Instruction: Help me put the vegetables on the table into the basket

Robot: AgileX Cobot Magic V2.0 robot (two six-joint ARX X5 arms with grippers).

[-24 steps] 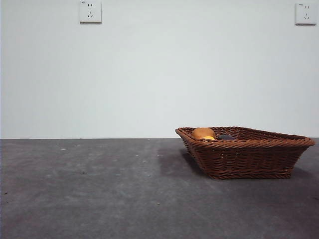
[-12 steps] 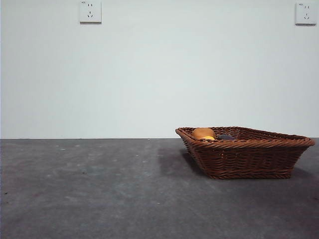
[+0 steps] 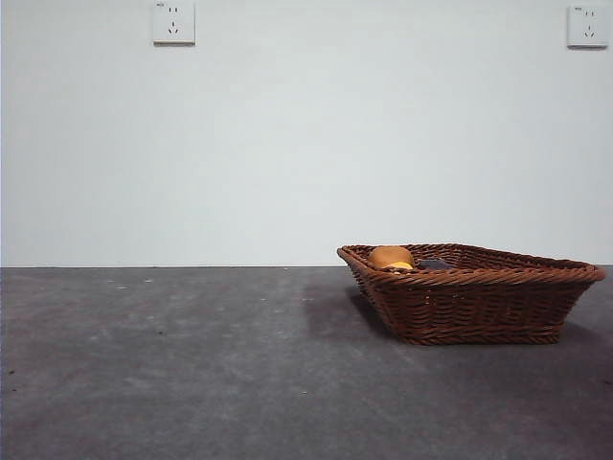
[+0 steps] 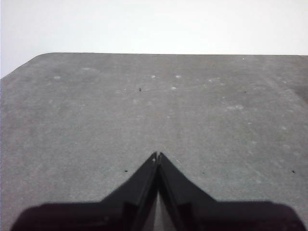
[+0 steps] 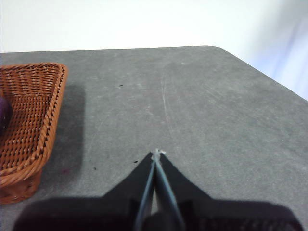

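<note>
Vegetables in the reddish-brown woven wicker basket (image 3: 469, 292); dark grey table (image 3: 192, 364) bare.
Right gripper (image 5: 157, 154) nearer the basket; left gripper (image 4: 157, 156) well apart; both jaws closed, empty.

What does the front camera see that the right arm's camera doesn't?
Only the front view shows the brown potato with a bit of yellow corn peeking over the basket's rim, and two wall sockets.

Only the right wrist view shows the right tool, shut and empty above the table beside the basket, and a dark purple sliver, probably the eggplant.

Both show the wicker basket and the grey table.
</note>
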